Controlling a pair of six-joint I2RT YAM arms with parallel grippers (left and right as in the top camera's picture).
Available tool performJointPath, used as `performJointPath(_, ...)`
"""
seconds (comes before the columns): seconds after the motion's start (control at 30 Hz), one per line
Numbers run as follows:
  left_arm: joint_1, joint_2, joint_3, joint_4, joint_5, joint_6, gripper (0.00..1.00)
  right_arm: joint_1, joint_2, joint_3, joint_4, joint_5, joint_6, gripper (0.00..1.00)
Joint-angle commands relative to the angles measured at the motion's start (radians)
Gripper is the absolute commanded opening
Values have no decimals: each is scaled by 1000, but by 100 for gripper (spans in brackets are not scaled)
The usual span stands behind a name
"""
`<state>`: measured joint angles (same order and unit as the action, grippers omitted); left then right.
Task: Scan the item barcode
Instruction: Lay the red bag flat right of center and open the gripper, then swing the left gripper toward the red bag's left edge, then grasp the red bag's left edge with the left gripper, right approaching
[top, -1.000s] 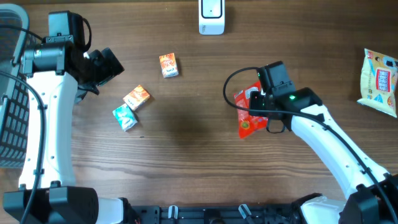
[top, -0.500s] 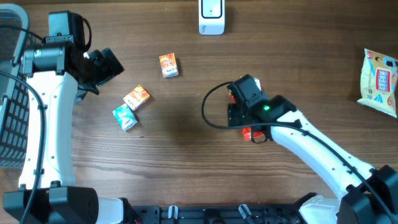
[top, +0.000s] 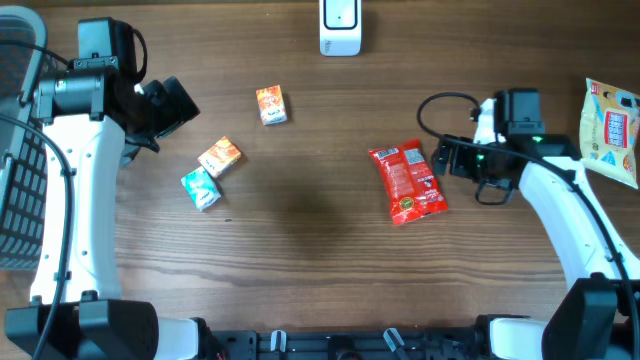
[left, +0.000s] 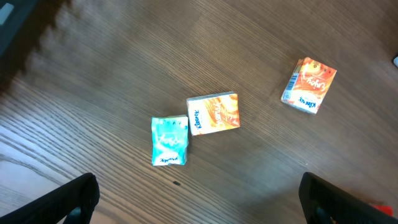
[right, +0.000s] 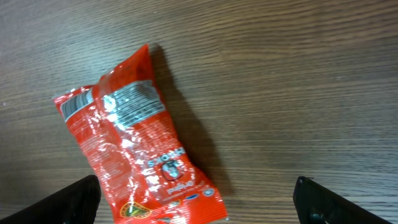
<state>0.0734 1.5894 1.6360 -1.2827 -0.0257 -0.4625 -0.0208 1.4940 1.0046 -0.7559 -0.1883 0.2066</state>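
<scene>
Your right pincer (top: 448, 160) has let go and swung right, off the red packet (top: 407, 182). The packet now lies flat on the surface (top: 300, 260), well apart from the white scanner (top: 340, 27). Left wrist: left pincer (left: 199, 202) spread wide above three small cartons (left: 213, 114). Right wrist: fingers wide apart, packet lying free below.
</scene>
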Motion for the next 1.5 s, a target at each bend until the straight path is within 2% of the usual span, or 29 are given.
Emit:
performJointPath(0.0, 3, 3, 5, 49, -10, -13, 100, -11, 15, 1, 0, -45, -66, 100)
performJointPath(0.13, 3, 3, 5, 69, 15, -30, 100, -11, 30, 1, 2, -58, -58, 100)
performJointPath(0.27, -1, 5, 2, 29, 271, -30, 100, -11, 49, 1, 16, -73, -31, 100)
performJointPath(0.37, -43, 9, -38, 27, 475, 61, 100, -11, 71, 1, 28, -76, 11, 100)
performJointPath(0.5, -170, 10, -166, 63, 527, 116, 100, -11, 96, 1, 51, -75, 31, 100)
performJointPath(0.57, -265, 10, -275, 139, 562, 115, 100, -12, 106, 1, 63, -77, 35, 100)
performJointPath(0.67, -384, 10, -423, 325, 689, 111, 100, -13, 113, 1, 74, -90, 40, 100)
performJointPath(0.73, -478, 11, -534, 533, 750, 50, 100, -14, 119, 1, 90, -126, 38, 100)
performJointPath(0.83, -585, 14, -642, 784, 694, -117, 100, -17, 120, 1, 100, -167, 37, 100)
performJointPath(0.97, -690, 41, -697, 988, 558, -294, 100, -39, 120, 1, 109, -225, 37, 100)
performJointPath(1.17, -766, 158, -697, 1210, 550, -371, 100, -81, 120, 1, 110, -293, 31, 100)
performJointPath(1.3, -765, 240, -697, 1282, 557, -433, 100, -104, 120, 1, 105, -293, 31, 100)
performJointPath(1.47, -769, 290, -697, 1384, 563, -450, 100, -107, 120, 1, 105, -292, 29, 100)
